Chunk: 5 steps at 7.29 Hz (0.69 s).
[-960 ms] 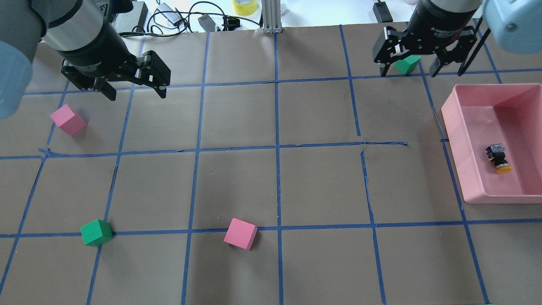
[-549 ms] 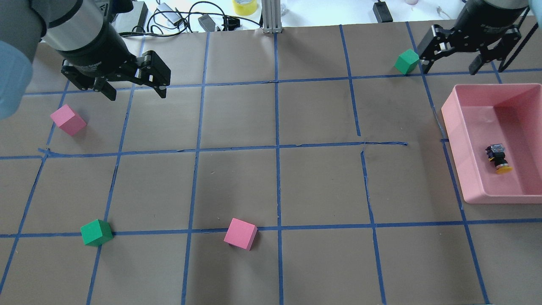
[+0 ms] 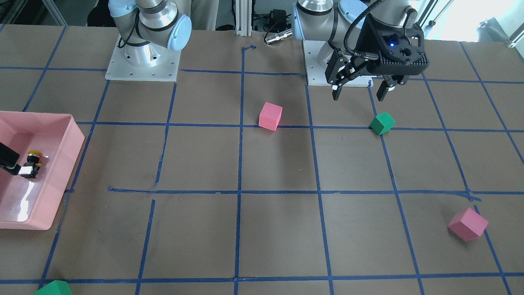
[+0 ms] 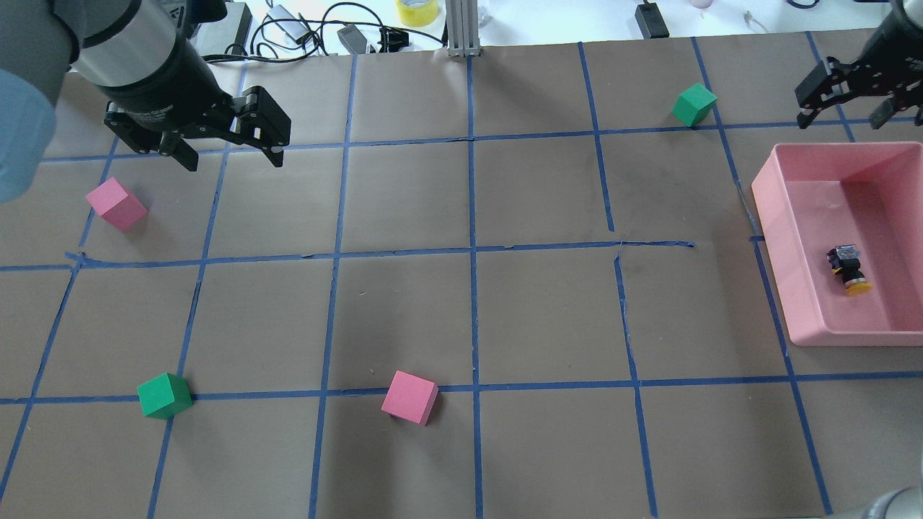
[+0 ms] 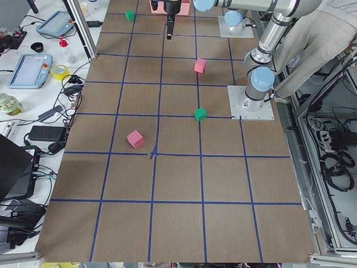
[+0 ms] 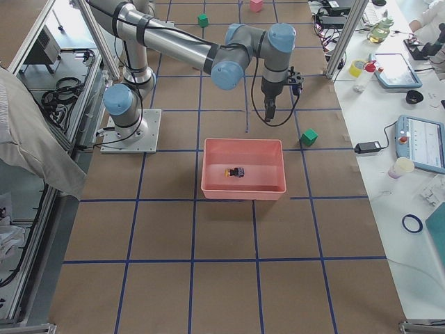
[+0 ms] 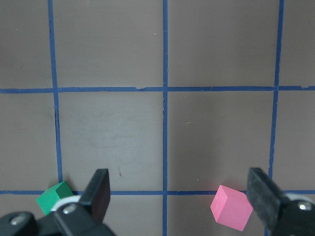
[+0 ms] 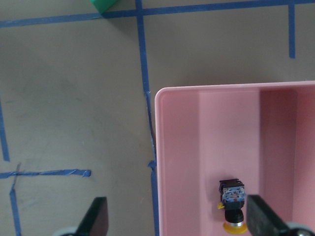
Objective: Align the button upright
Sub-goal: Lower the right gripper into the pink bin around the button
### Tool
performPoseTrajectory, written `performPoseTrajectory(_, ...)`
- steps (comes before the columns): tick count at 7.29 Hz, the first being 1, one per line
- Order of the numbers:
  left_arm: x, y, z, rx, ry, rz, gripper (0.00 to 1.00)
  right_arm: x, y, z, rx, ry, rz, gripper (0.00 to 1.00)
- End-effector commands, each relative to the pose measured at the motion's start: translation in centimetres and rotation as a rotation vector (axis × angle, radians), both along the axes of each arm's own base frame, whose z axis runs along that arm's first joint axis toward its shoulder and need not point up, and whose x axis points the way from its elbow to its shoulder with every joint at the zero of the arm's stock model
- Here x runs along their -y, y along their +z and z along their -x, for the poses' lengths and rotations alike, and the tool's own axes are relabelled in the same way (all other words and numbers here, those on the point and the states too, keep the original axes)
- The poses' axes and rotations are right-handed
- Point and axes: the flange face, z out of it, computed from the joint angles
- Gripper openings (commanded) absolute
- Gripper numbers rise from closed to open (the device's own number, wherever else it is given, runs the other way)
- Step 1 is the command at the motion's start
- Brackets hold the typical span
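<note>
**Entry: push-button, lying on its side, not yet gripped**

- Item: small push-button with round yellow cap, black barrel and pale base [image 4: 849, 270]. It lies on its side on the floor of the shallow pink plastic tray [image 4: 768, 216], cap towards the robot's edge.
- Location: the tray sits well in from the right edge of the brown paper surface with its blue tape grid [image 4: 541, 310]. The button rests near mid-floor, clear of every wall.
- Right jaws: spread wide, holding nothing. They hang high above the tray's left wall, with a green foam cube [image 4: 694, 104] nearby.
- Left jaws: spread wide, holding nothing, high above the robot's side of the surface.
- Hazards, as judged:
  - The round barrel may roll or skid on the glossy tray floor if one finger touches first.
  - A grip on the cap rim could squirt the button loose.
  - Set down off-square, the narrow base may let it topple.
  - A low descent could strike a tray wall and shift the tray.
</note>
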Motion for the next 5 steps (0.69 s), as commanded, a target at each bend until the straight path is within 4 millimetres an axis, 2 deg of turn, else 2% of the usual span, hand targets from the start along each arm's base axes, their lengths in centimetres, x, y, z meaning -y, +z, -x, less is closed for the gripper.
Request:
performPoseTrajectory(1,0.0,0.0,0.0,-0.001,0.000,0.000,1.00,-1.3,-4.5,3.6,-0.020,0.005,0.029,1.00)
performPoseTrajectory(2,0.0,0.0,0.0,-0.001,0.000,0.000,1.00,-2.5,-6.0,5.2,0.002,-0.014,0.009,1.00)
performPoseTrajectory(3,0.0,0.0,0.0,-0.001,0.000,0.000,1.00,-3.2,-8.0,5.2,0.054,-0.015,-0.007,1.00)
performPoseTrajectory(5,0.1,0.0,0.0,-0.003,0.000,0.000,1.00,-3.8,-9.0,5.8,0.062,0.003,-0.017,1.00)
